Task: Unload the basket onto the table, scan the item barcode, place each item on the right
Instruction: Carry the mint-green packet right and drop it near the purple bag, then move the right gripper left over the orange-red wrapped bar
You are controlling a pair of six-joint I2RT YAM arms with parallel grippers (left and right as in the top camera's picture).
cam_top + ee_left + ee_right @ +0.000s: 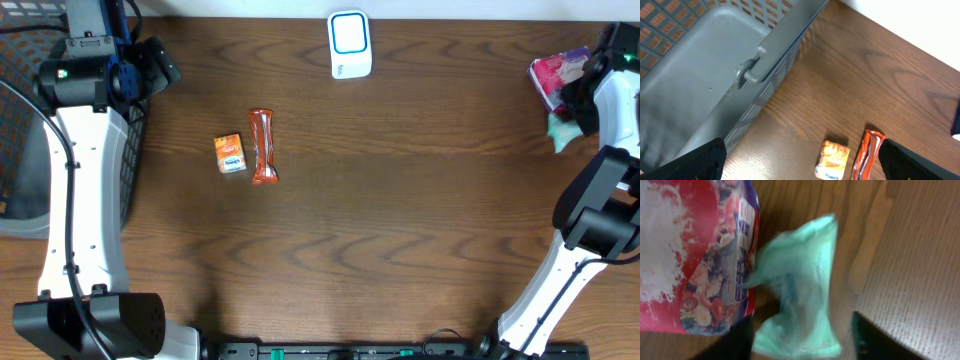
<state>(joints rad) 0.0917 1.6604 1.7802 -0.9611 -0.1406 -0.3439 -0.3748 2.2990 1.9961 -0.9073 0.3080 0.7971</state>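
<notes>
A white barcode scanner [350,45] with a blue-framed window stands at the table's far edge. At the far right, my right gripper [802,342] is open around a thin teal packet [795,295], blurred, with a gap beside its right finger [875,340]. The teal packet [562,131] sits beside a pink-red floral packet [695,255], also seen overhead as the floral packet [556,75]. My left gripper [802,162] hangs wide open and empty over the table's left end. Below it lie a small orange pack [832,159] and an orange-red bar [867,152].
A grey plastic basket [700,65] stands on the table's left end, next to the left arm; overhead the basket [20,120] shows at far left. The orange pack [230,153] and the bar [263,147] lie side by side left of centre.
</notes>
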